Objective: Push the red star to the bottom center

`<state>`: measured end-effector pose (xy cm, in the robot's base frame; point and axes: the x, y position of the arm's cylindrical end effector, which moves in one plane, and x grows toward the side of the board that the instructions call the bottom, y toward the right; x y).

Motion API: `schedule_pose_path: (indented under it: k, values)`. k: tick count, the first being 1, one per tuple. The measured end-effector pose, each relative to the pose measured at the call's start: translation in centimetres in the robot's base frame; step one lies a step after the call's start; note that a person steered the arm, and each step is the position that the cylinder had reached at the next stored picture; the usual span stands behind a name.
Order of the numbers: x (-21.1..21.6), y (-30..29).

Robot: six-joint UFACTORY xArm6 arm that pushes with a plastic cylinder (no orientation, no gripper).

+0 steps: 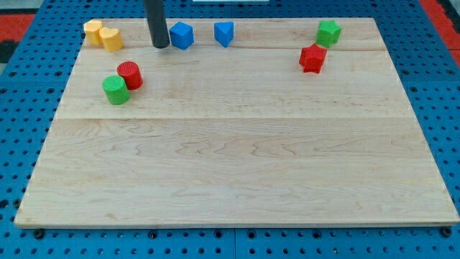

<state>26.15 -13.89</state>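
Observation:
The red star (pixel 312 58) lies near the view's top right on the wooden board (pixel 237 165), just below and left of a green star (pixel 328 32). My tip (pixel 160 45) is at the view's top left of centre, far to the left of the red star. It stands right beside the left side of a blue block (pixel 182 34); whether they touch is unclear.
A second blue block (pixel 224 33) sits right of the first. Two yellow blocks (pixel 93 31) (pixel 111 39) lie at the top left corner. A red cylinder (pixel 130 75) and a green cylinder (pixel 115 90) sit together at the left.

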Motion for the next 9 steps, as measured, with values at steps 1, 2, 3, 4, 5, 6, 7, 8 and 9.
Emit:
schedule_pose_path:
  k: [1, 2, 3, 4, 5, 6, 7, 8, 9]
  values:
    - [-1.6, 0.2]
    - [-0.2, 5.0]
    - [5.7, 5.3]
    - [11.9, 6.3]
    - [13.7, 6.6]
    - [14.0, 14.3]
    - [14.0, 18.1]
    - [14.0, 21.0]
    - [14.0, 22.9]
